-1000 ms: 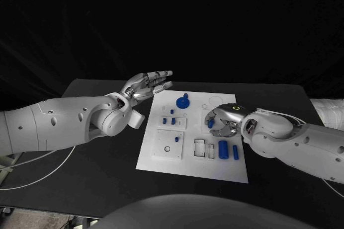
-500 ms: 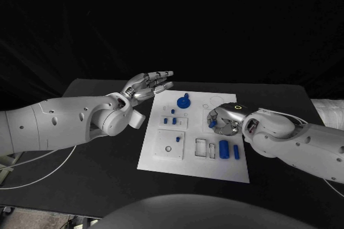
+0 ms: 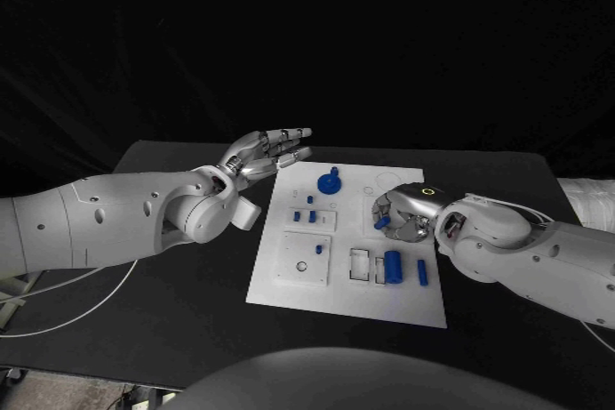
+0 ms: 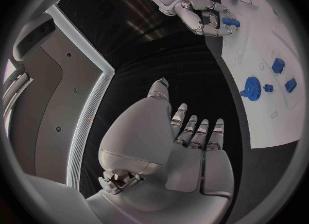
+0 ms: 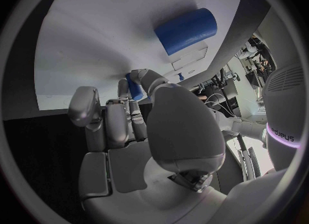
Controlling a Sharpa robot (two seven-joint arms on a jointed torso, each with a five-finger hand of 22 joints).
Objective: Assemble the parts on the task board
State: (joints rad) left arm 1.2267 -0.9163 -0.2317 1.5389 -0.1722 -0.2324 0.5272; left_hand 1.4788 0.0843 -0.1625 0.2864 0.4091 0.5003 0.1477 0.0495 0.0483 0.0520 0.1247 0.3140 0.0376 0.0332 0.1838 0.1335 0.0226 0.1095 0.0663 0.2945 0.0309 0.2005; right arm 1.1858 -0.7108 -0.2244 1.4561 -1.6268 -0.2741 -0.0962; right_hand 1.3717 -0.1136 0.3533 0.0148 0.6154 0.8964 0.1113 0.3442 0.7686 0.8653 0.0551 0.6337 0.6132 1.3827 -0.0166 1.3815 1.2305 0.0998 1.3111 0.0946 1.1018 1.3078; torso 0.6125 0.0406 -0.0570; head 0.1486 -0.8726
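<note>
parts are lying across the task board [image 3: 289, 281]: you're seeing a blue gear [image 3: 328, 180] at 12 o'clock and a blue cylinder [image 3: 400, 268] at 4 o'clock. your right hand [image 3: 400, 216] is pinching a small blue peg [image 3: 380, 221] over the board's right side; its wrist view is showing the peg [image 5: 134, 86] between the fingertips. your left hand [image 3: 263, 149] is hovering off the board's far left corner, fingers spread, holding nothing.

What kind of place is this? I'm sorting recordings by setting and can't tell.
Probably a robotics lab or test bench: a black table against a dark backdrop carries a white task board with small blue parts such as a blue gear, and the right hand holds a blue peg in its fingers.
</note>
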